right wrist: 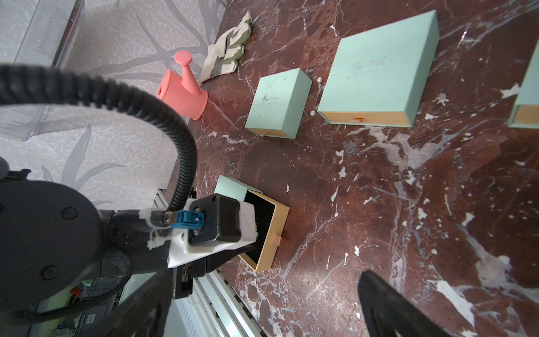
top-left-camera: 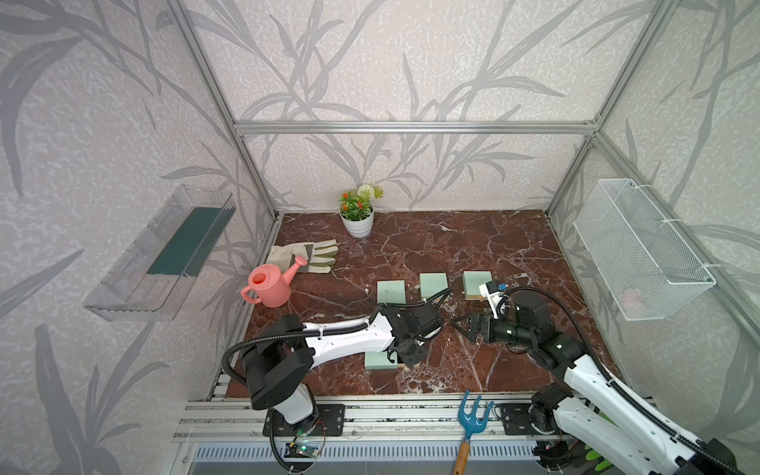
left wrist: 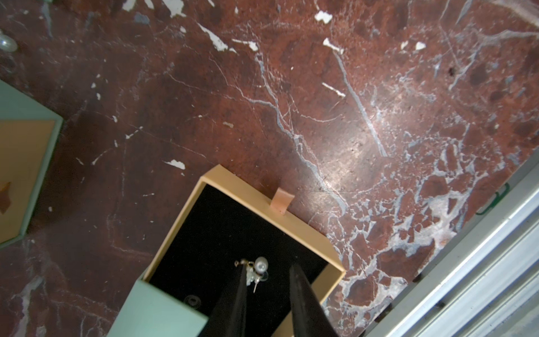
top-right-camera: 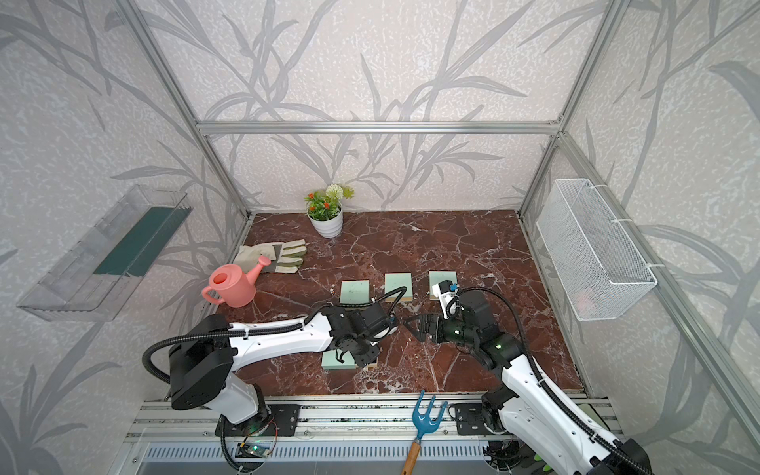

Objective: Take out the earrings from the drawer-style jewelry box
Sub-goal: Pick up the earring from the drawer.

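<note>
The left gripper (left wrist: 268,270) hangs inside the open drawer (left wrist: 303,246), jaws narrowly spread and closed on nothing. The pearl earring (left wrist: 260,265) shows against the black lining between them, touching one finger (left wrist: 236,297). Its post points back toward the wrist, so its long axis runs along the fingers. At 2 o'clock in a top view, well apart, the right gripper (top-left-camera: 459,327) waits, spread wide.

White-and-black left arm (top-left-camera: 341,341) stretched from 7 o'clock toward the middle, wrist bent down, black left tool (left wrist: 269,270) pointing downward, jaws narrowly parted, white-and-black right arm (top-left-camera: 596,382) reaching from 5 o'clock, black right tool (top-left-camera: 459,327) aimed at 9 o'clock, jaws spread wide.
</note>
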`<state>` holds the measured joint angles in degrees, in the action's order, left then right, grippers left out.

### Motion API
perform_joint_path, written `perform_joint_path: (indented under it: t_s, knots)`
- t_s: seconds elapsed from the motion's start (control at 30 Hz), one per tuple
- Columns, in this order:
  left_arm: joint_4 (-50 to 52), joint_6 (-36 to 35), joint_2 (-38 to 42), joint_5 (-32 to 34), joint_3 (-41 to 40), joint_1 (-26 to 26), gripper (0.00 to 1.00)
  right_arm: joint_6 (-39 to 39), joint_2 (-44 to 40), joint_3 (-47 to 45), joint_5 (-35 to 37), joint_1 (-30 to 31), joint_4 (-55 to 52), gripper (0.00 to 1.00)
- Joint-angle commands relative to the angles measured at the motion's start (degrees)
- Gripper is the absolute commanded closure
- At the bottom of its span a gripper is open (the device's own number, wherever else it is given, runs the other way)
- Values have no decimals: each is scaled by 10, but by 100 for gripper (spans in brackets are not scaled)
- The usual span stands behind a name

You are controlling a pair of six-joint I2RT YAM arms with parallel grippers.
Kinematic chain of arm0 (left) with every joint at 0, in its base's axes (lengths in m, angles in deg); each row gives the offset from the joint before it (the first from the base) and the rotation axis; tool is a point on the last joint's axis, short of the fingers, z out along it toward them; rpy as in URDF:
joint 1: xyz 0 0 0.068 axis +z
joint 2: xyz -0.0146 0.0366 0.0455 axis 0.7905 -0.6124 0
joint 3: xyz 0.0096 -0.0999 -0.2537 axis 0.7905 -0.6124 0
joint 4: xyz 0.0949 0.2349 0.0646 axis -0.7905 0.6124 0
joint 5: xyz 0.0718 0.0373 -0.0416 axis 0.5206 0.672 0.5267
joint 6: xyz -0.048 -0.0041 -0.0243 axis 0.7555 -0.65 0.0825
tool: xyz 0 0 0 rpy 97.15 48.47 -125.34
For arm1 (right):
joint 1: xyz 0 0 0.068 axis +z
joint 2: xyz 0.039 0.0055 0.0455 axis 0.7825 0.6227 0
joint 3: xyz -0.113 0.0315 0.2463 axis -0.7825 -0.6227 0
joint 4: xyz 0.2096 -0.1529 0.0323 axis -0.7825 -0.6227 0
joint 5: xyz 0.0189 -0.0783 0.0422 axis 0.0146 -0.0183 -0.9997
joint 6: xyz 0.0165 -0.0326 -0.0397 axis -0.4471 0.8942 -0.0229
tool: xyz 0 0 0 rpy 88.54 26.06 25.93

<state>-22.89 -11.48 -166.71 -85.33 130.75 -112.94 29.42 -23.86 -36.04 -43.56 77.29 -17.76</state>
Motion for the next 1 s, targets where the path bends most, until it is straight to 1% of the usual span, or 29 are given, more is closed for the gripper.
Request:
perform_joint_path:
  t_s: [0.0,0.47,0.67,0.97]
  knots:
    - [5,-16,-13,6,5,-2,73,-1,-6,-6,-11,-3,-9,1]
    - [7,-8,-42,26,5,-1,75,-4,-14,-7,-8,-7,-14,1]
    - [15,0,-44,42,12,-2,78,-6,-14,-9,-7,-8,-12,1]
    - [31,34,-58,68,31,-3,86,-12,-8,-12,-6,-11,-3,1]
